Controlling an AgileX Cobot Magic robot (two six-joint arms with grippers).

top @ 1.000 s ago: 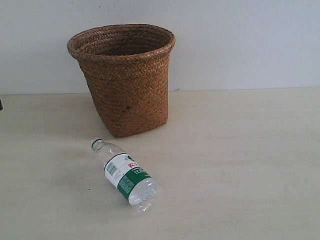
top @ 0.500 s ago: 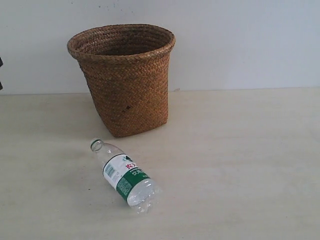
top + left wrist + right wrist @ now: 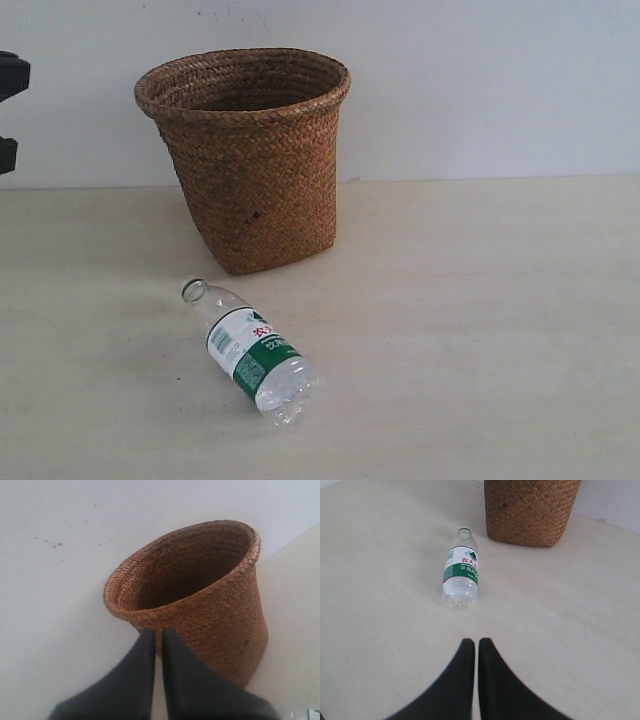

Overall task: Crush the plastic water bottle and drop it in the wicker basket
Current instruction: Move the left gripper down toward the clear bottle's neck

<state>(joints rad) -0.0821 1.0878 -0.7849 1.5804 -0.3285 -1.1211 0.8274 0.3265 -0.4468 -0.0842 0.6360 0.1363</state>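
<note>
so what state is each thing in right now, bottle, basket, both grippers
plastic water bottle: lying on its side, uncapped, not crushed, apart from the basket
wicker basket: upright, mouth open, nothing seen inside
left gripper: shut, empty, pointed at the basket
right gripper: shut, empty, pointed at the bottle's base
</note>
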